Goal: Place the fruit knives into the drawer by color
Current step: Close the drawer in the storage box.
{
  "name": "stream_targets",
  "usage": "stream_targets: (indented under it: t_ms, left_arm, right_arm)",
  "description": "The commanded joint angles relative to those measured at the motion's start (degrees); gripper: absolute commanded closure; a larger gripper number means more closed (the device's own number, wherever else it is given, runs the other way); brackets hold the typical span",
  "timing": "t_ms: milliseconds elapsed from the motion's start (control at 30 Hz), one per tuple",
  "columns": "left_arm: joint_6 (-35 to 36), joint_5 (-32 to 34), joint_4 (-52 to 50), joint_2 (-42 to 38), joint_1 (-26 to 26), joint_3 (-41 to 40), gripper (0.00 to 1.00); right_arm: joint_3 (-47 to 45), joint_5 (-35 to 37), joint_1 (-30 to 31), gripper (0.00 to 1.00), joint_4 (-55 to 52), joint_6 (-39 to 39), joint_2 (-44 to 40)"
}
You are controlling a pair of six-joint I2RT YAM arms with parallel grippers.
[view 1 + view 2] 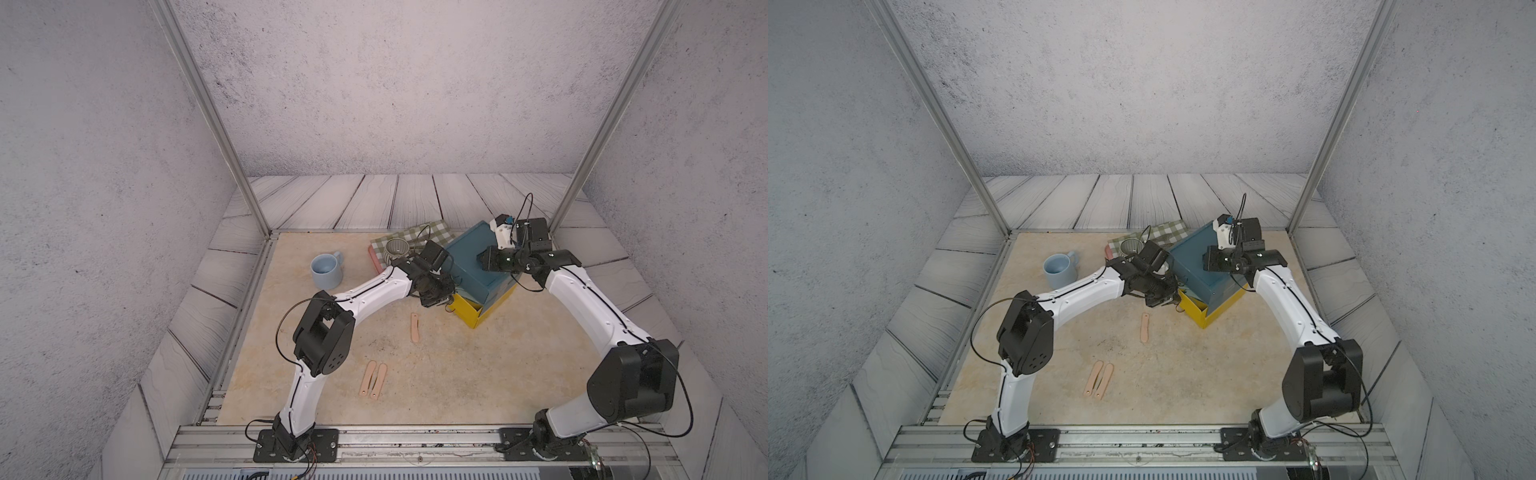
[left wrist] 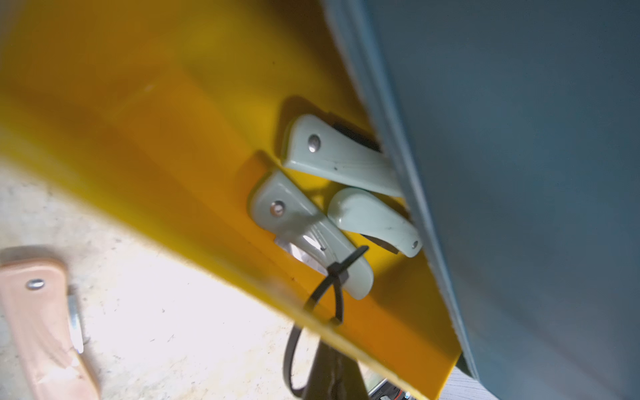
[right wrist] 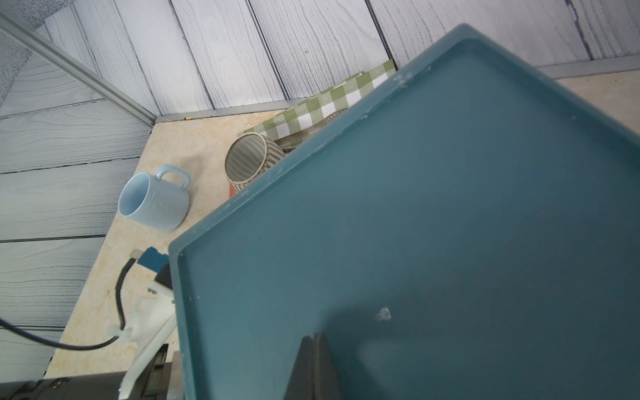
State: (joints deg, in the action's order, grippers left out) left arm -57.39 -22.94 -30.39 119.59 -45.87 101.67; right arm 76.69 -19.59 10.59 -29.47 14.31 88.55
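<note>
The drawer chest (image 1: 471, 266) (image 1: 1196, 266) stands at the back right with its teal top (image 3: 415, 207) showing and one yellow drawer (image 1: 468, 312) (image 2: 207, 173) pulled open. Three mint-green fruit knives (image 2: 339, 156) (image 2: 311, 235) (image 2: 374, 218) lie inside it. Three peach-pink knives lie on the table (image 1: 414, 327) (image 1: 367, 377) (image 1: 379, 380); one shows in the left wrist view (image 2: 41, 329). My left gripper (image 1: 446, 301) (image 2: 329, 374) is shut, its tips at the open drawer's front beside the black ring pull (image 2: 294, 349). My right gripper (image 1: 482, 259) (image 3: 317, 337) is shut, tips resting on the teal top.
A light blue mug (image 1: 326, 270) (image 3: 152, 201) stands at the back left. A ribbed cup (image 1: 397, 249) (image 3: 249, 159) sits on a pink tray (image 1: 374, 258) with a green checked cloth (image 1: 419, 237) just left of the chest. Metal frame posts (image 1: 232, 166) rise at both back corners.
</note>
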Motion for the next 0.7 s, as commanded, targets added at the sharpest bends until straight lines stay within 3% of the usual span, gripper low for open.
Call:
stream_targets:
  t_ms: [0,667]
  left_arm:
    - [1.7,-0.6,8.4,1.7,-0.3,2.9,1.00]
    - [-1.6,-2.7,23.7,0.0,-0.4,-1.6,0.93]
  right_arm:
    - [-8.3,4.9,0.4,1.00,-25.0,-0.7,7.5]
    - [-8.2,5.1,0.4,1.00,-25.1,-0.5,7.5]
